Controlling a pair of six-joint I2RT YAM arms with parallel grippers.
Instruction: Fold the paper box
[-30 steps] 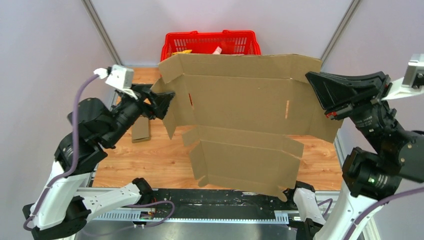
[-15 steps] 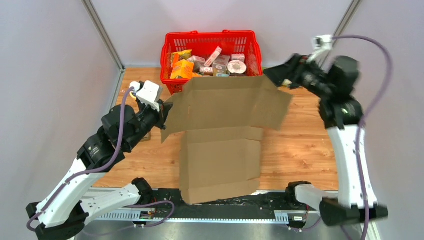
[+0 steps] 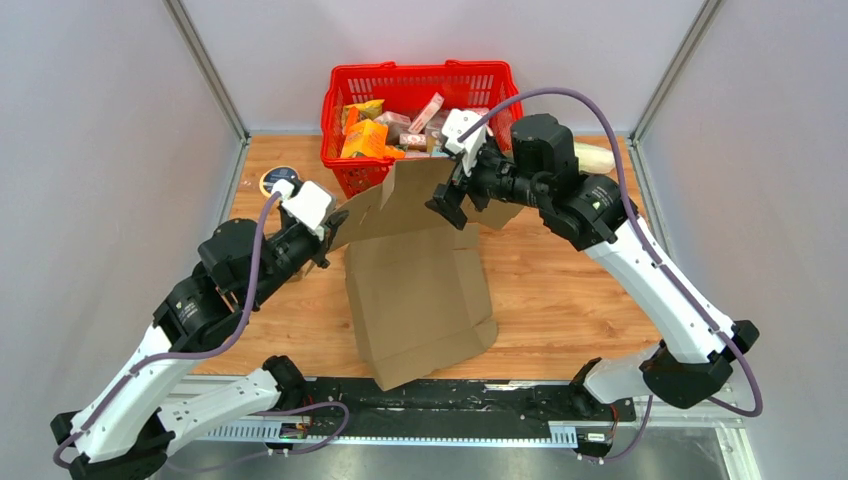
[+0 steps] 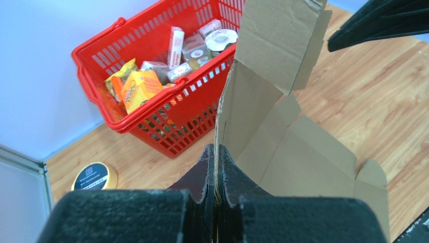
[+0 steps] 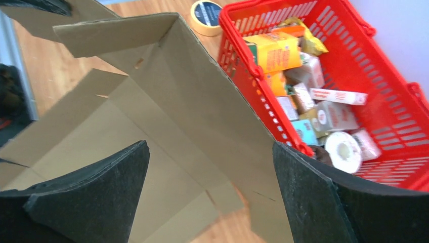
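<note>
from above, the paper box (image 3: 415, 290) is no longer a wide sheet spread between the arms. it has collapsed into a narrower, half-folded shape that leans from the left gripper (image 3: 338, 216) down to the table (image 3: 580, 290), its lower end reaching the near edge. the hold has changed hands: the left gripper, open a second ago, now pinches the upper left flap, and the right gripper (image 3: 450, 205) has let go and swung in to the middle, jaws apart beside the top flap in front of the red basket (image 3: 335, 105).

in the left wrist view, the two fingers are pressed together on the cardboard edge, panels rising ahead of them.

in the right wrist view, the pads (image 5: 86, 197) stand wide with the sheet below and nothing between them.

judging from this, the right arm is free to press flaps while the left one anchors the sheet; no walls are locked yet.
</note>
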